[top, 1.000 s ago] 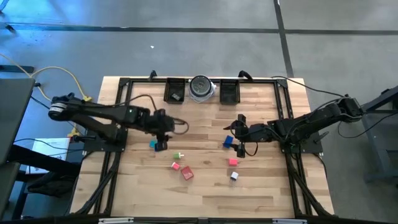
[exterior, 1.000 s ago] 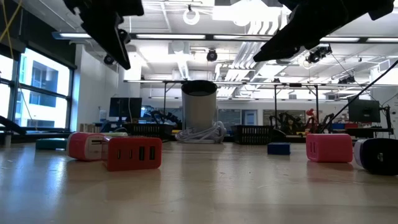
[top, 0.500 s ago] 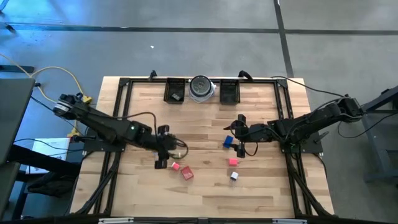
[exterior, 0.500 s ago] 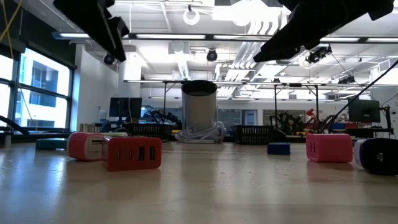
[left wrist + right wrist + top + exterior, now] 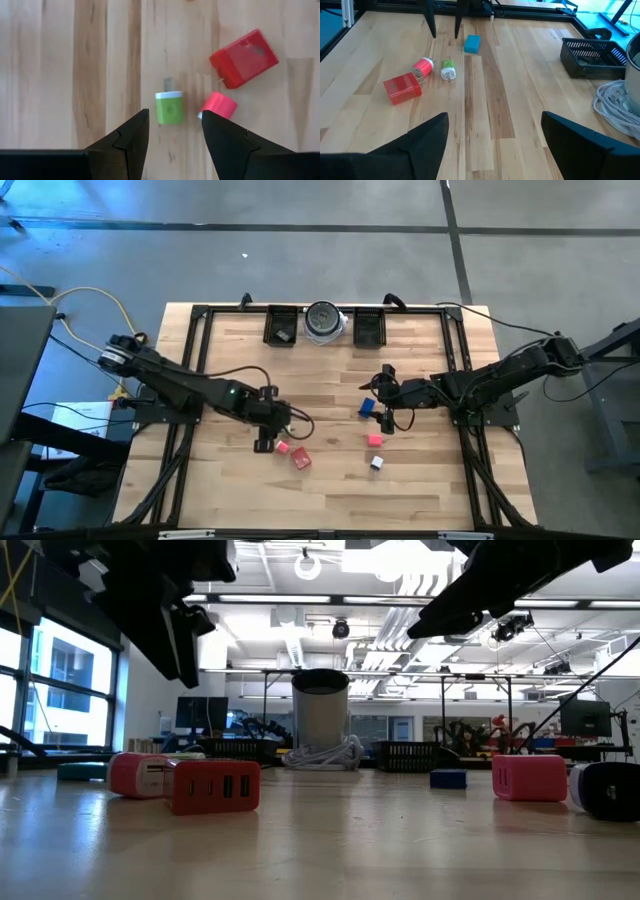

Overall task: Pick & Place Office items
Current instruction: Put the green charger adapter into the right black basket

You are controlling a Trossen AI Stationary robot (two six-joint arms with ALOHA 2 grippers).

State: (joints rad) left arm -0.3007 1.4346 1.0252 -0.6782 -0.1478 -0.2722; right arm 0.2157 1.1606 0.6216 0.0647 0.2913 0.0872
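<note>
We find the wooden table [image 5: 330, 490] filling the centre of the high view, with two black trays [image 5: 281, 326] and a white cylinder [image 5: 324, 321] at its upper edge. The left gripper [image 5: 264, 432] has moved, over the past second, from beside the teal piece down toward lower centre; its fingers [image 5: 127, 137] stand open and empty, straddling the green-white charger [image 5: 169, 106] in the wrist view. The pink piece [image 5: 219, 105] lies just beside it, the red block [image 5: 243, 58] near. We judge a grasp of the charger is imminent, with the pink piece at risk of a nudge. The right gripper [image 5: 386, 400] waits right of centre, open and empty, beside the blue piece [image 5: 367, 408].
</note>
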